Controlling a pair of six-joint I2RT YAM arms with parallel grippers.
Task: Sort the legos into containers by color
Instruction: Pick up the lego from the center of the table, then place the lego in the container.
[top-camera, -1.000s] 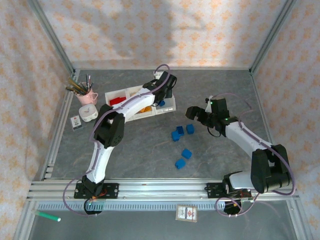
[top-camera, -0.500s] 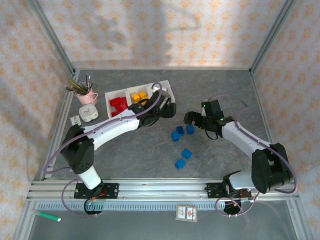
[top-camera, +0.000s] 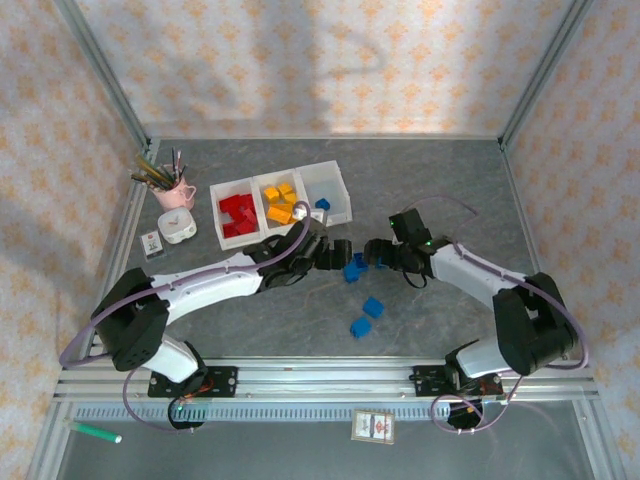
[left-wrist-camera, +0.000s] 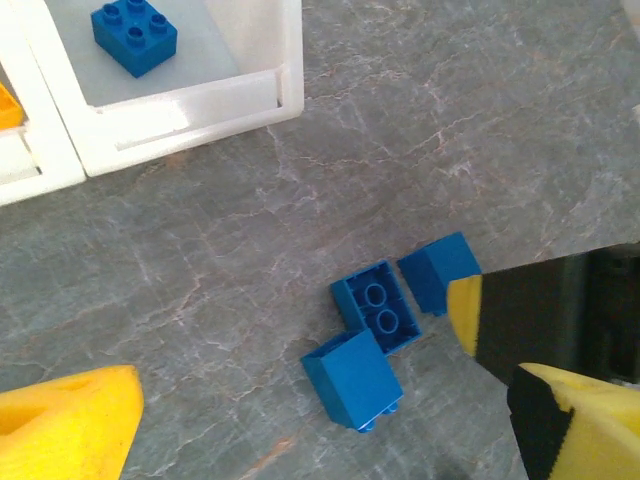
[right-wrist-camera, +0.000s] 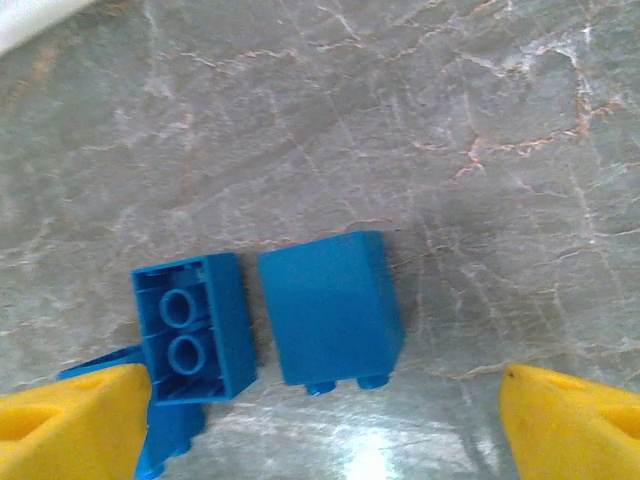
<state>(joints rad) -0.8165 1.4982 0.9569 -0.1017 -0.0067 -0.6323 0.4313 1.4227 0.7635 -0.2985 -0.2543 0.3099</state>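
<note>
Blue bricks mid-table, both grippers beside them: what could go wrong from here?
The left gripper and right gripper sit open on opposite sides of the same three blue bricks; reaching together, they could collide. The bricks lie almost touching, so closing on one may shove or drag a neighbour. The middle brick lies hollow side up, which might make the grip slip.

Both arms are the same build — the left arm (top-camera: 205, 285) and the right arm (top-camera: 478, 275) have white tubular links and chunky black joints. A thin lavender cable (top-camera: 215, 266) trails each one, and the fingertips (left-wrist-camera: 70, 415) are bright yellow wedges.
</note>
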